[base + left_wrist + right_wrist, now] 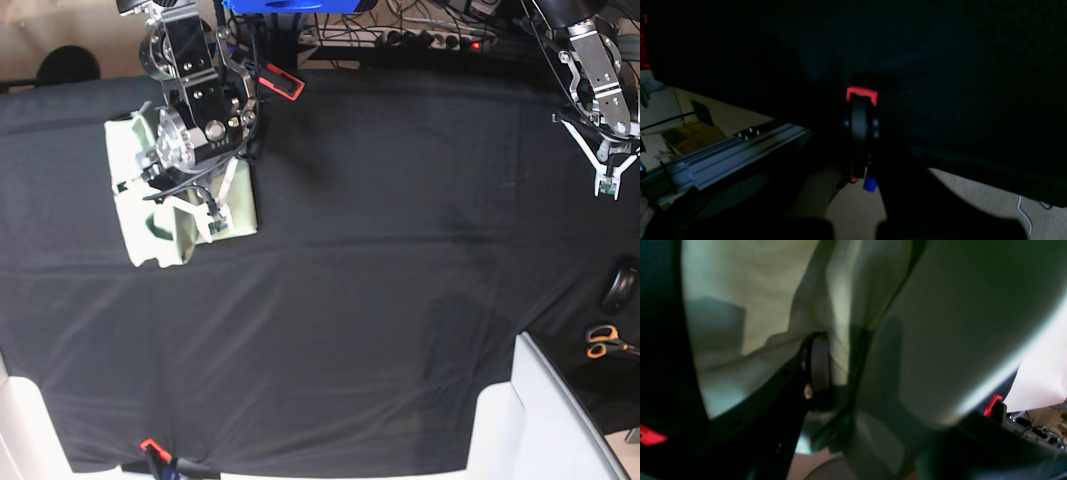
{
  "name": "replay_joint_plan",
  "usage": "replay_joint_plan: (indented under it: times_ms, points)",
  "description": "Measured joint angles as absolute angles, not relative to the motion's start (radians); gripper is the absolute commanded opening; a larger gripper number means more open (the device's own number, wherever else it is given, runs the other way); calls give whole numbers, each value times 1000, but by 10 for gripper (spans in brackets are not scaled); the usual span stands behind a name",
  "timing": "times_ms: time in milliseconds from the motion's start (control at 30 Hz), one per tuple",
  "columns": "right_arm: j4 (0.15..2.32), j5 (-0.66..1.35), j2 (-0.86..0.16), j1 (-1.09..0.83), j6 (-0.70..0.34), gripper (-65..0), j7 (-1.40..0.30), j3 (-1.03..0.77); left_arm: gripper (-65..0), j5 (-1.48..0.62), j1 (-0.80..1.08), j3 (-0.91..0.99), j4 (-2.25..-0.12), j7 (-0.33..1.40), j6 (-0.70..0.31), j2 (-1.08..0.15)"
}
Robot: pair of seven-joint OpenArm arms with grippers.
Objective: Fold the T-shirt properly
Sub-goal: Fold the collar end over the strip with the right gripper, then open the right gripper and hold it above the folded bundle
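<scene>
Scissors (603, 343) at the near right edge, off the black cloth (380, 280). Left gripper (860, 133) far right, jaws together, holding nothing. T-shirt (135, 215) folded small at far left; right gripper (185, 205) is on it, can't tell if it's pinching fabric.

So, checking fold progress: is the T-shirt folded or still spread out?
Folded: the T-shirt lies as a small layered bundle under the right gripper.

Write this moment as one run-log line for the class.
T-shirt: folded, far corner | right gripper: over shirt, grip unclear | left gripper: shut, empty, away from shirt
</scene>
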State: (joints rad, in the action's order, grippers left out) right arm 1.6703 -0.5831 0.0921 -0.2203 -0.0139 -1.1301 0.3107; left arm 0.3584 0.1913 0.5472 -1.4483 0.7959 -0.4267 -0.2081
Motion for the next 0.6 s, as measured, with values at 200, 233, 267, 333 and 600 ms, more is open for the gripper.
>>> replay_joint_plan:
  times_ms: [200,233,267,333,600]
  points:
    - [1767,-575,94,-244,-88,-383,-1190,431,-650,359,191,547,-1448,796,-427,-208]
    - [1782,-576,95,-244,-94,-338,-1196,445,-650,359,191,548,-1448,796,-427,-208]
    - [1795,-575,94,-244,-97,-289,-1201,459,-650,359,191,548,-1448,796,-427,-208]
    - [1811,-575,94,-244,-96,-190,-1215,469,-650,358,191,547,-1448,796,-427,-207]
    - [1941,-587,93,-273,-94,-55,-1243,488,-650,359,191,547,-1448,796,-427,-208]
